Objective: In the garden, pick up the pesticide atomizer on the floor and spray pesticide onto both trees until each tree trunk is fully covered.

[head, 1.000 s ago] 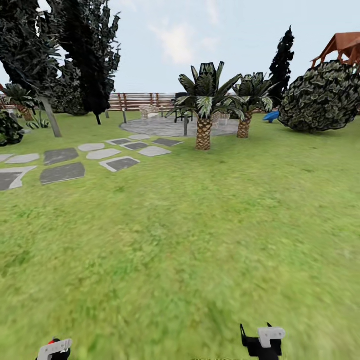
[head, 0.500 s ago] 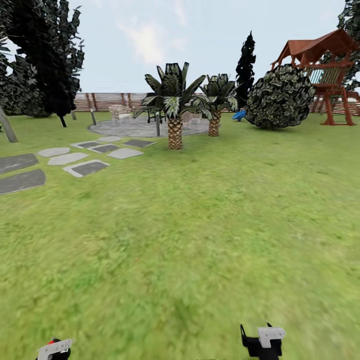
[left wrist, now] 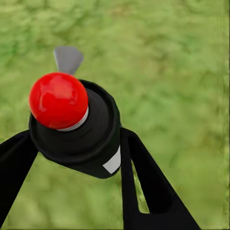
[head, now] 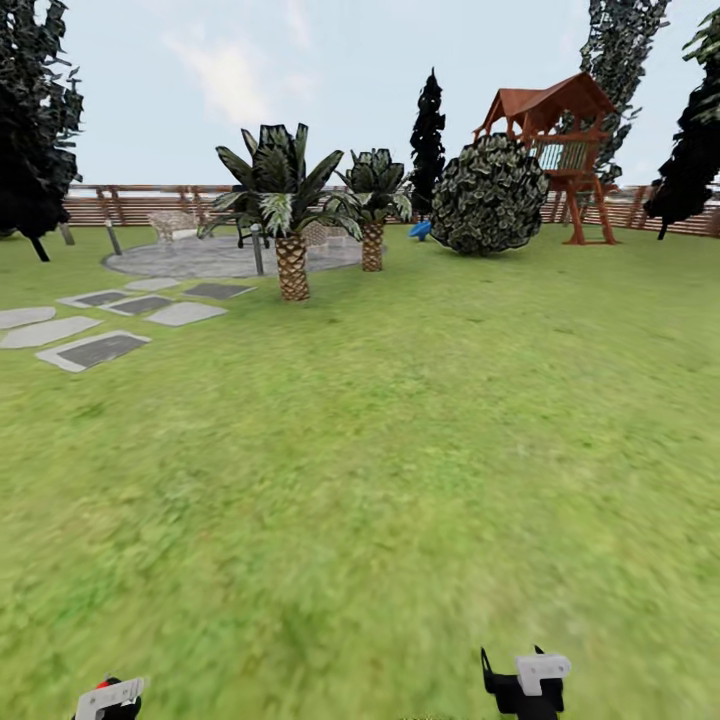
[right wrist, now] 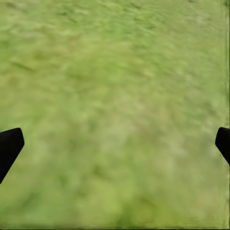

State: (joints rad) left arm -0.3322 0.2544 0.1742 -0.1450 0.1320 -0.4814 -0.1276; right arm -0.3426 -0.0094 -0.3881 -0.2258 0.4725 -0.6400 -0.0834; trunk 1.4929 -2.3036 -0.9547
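Green lawn (head: 400, 450) runs under both claws. Left gripper (left wrist: 76, 143) is clamped round the pesticide atomizer (left wrist: 76, 124): black body w/ red ball top betw. the two black fingers (left wrist: 143, 187), grey nozzle tab poking out past the ball, grass beyond. In head view the left gripper (head: 108, 698) sits low w/ a bit of red showing at it. Right gripper (head: 525, 685) holds nothing; fingers spread wide, tips at opposite edges of right wrist view, blurred grass betw. them. Far ahead of the claws: short palm (head: 285, 215), 2nd palm (head: 373, 205) behind it, stepping stones (head: 95, 350) off to the left, round bush (head: 489, 195), red-brown play tower (head: 560, 150), slat fence (head: 130, 205).
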